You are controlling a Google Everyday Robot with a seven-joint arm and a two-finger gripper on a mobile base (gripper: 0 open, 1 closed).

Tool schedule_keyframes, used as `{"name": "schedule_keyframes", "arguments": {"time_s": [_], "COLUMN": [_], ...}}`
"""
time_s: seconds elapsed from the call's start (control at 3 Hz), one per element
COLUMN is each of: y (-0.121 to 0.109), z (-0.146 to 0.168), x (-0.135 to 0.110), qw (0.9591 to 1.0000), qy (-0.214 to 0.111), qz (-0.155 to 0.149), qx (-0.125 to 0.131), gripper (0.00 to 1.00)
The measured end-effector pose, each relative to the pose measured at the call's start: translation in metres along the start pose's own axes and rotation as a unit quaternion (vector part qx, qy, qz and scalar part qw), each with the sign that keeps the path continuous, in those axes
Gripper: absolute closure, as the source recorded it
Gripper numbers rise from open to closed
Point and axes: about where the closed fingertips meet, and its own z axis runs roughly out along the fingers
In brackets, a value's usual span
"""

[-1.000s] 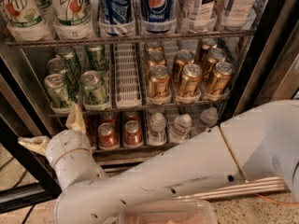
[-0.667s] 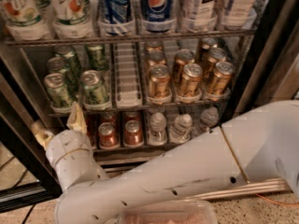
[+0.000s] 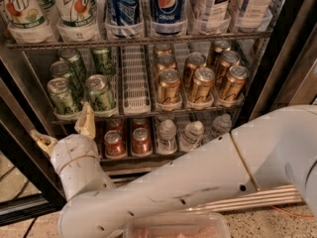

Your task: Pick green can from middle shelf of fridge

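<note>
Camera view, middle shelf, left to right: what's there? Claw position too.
green cans → white lane → gold cans. Claw is open, low in front of the front green cans.

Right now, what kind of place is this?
Probably a shop or office drinks fridge: rows of green cans, gold cans and soda bottles. The open gripper sits just below the green cans.
</note>
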Motion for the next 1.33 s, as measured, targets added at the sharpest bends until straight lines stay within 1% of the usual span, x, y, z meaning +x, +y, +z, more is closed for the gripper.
{"name": "schedule_keyframes", "arguments": {"time_s": [0.33,0.67,1.0,1.33], "y": [0.0,0.0,0.002,0.005], "z": [0.0,0.0,0.003,0.011], "x": [0.0,0.0,0.0,0.003], "qw": [1.0,1.0,1.0,0.9999], "qy": [0.0,-0.001,-0.004,-0.009], "qz": [0.0,0.001,0.006,0.009], "qx": [0.0,0.001,0.004,0.009], "gripper": [0.38,0.44,0.37,0.33]}}
